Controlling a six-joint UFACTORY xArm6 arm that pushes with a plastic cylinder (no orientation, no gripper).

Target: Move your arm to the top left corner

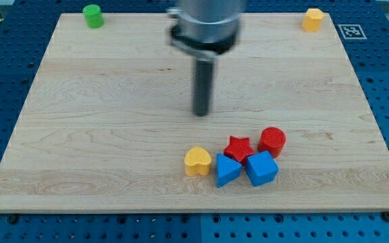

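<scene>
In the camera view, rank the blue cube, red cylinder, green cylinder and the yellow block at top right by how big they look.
1. blue cube
2. red cylinder
3. green cylinder and yellow block: alike, not ranked.
The top pair lie farther up the board, so distance may shrink them.
My tip touches none.

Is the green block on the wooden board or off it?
On it: the green cylinder stands just inside the board's top-left corner, far from my tip.

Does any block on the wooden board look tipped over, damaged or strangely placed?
Nothing stands out. The yellow heart block, red star block, red cylinder block, blue triangle block and blue cube block sit intact below my tip.
</scene>
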